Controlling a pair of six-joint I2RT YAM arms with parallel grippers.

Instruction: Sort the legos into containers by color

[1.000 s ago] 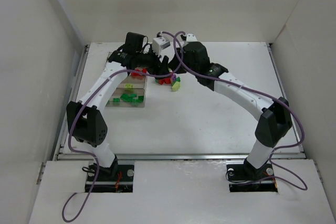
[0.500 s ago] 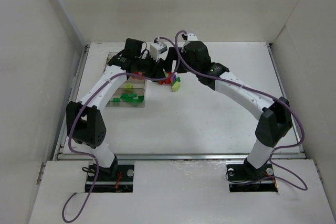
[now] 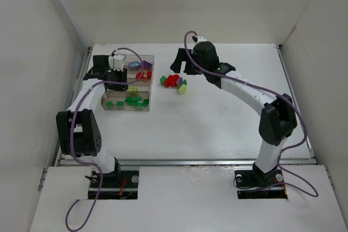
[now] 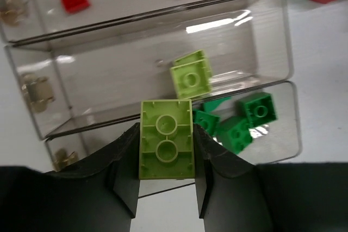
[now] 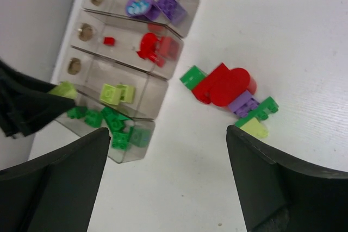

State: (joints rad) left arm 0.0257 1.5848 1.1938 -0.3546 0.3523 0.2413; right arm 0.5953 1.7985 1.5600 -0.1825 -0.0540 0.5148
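Note:
My left gripper (image 4: 166,134) is shut on a lime yellow-green lego (image 4: 166,140), gripping its two long sides. It hangs over the left part of the clear tray (image 3: 151,82), above the wall between the lime and green containers. Two lime legos (image 4: 190,74) lie in the lime container and several green legos (image 4: 239,120) in the one beside it. The other two containers hold red legos (image 5: 155,44) and purple legos (image 5: 157,6). My right gripper (image 5: 171,172) stands wide open and empty above the table, near a loose pile of red, green, purple and lime legos (image 5: 223,85).
White walls enclose the table on the left, back and right. In the top view the left gripper (image 3: 112,74) is over the tray's left end, and the right gripper (image 3: 182,63) hovers behind the pile (image 3: 174,82). Bare white table (image 3: 217,118) lies in front.
My left gripper swung left from the pile to over the tray, with the lime lego in it. My right gripper opened wide and stayed near the pile.

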